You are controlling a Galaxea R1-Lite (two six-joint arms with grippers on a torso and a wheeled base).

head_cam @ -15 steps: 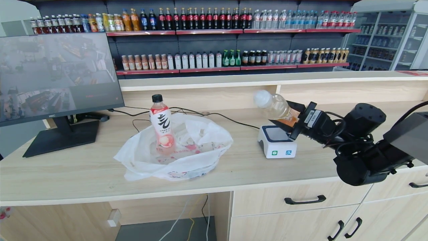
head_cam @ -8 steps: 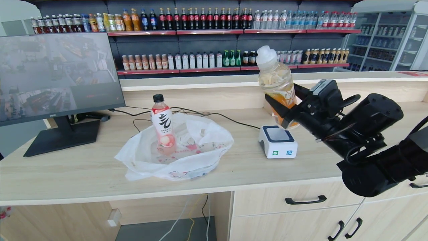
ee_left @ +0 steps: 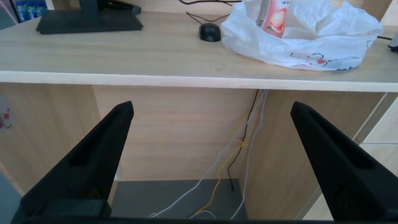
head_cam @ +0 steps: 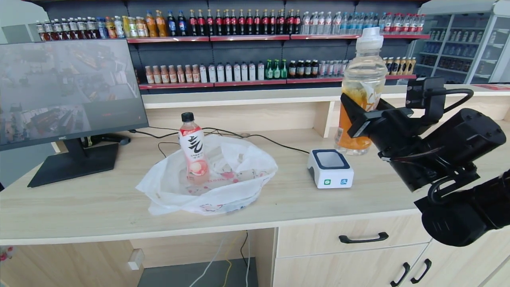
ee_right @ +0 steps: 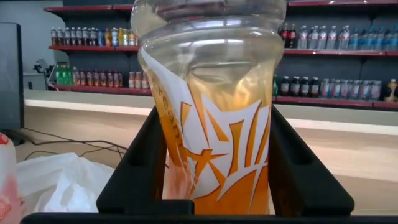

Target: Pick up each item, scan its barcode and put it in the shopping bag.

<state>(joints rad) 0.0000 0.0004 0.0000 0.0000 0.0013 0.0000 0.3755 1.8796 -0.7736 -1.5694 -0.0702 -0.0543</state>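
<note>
Grasping the orange-label bottle (head_cam: 364, 75) upright in the right gripper (head_cam: 360, 114), fingers clamped on both sides of its lower half, over the counter (head_cam: 99, 203) beyond and right of the scanner (head_cam: 330, 169). Keeping 1 pink-label bottle (head_cam: 193, 149) upright inside the shopping bag (head_cam: 239, 175). Holding the left gripper (ee_left: 211, 112) released, fingers wide apart, below the counter edge

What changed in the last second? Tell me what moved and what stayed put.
The right gripper, shut on the orange bottle, swung it from tilted over the scanner to upright, then carried it up and toward the robot's right, off the scanner. Nothing was taken or released. The pink bottle, the shopping bag and the scanner stayed put.
</note>
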